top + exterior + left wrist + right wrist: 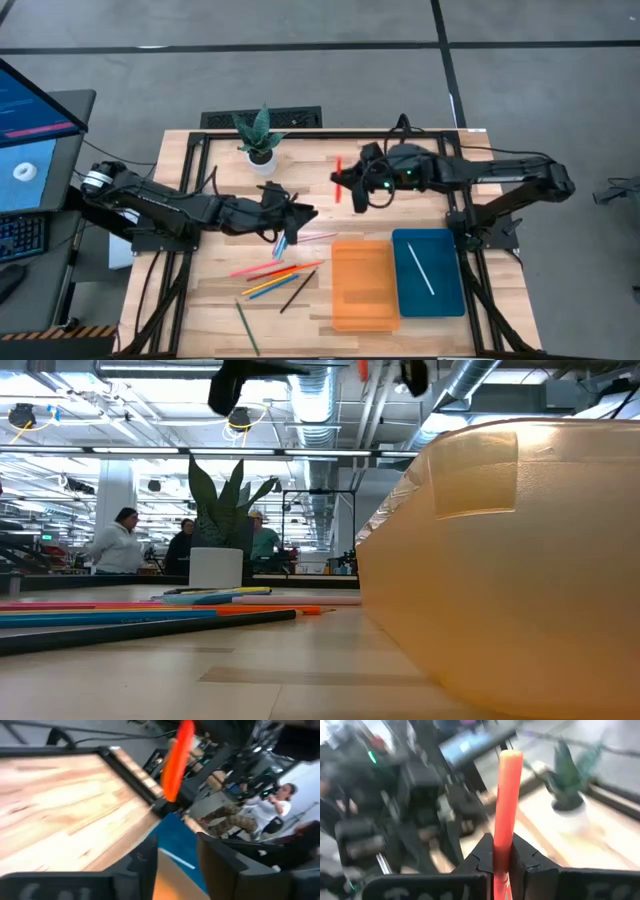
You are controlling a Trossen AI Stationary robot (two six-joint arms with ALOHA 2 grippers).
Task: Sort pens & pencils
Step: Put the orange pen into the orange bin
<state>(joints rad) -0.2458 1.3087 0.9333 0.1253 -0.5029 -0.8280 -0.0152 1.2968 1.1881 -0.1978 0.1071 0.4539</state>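
The right end effector pinches a red pencil tight. The left end effector is open, holding nothing.

overhead and table-level cameras both see the potted plant.

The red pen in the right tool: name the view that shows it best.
Right wrist view: the red pen fills the frame, upright, pinched by the right tool. The high view shows it small; the left wrist view shows it blurred; the low view shows only a tip at the top edge.
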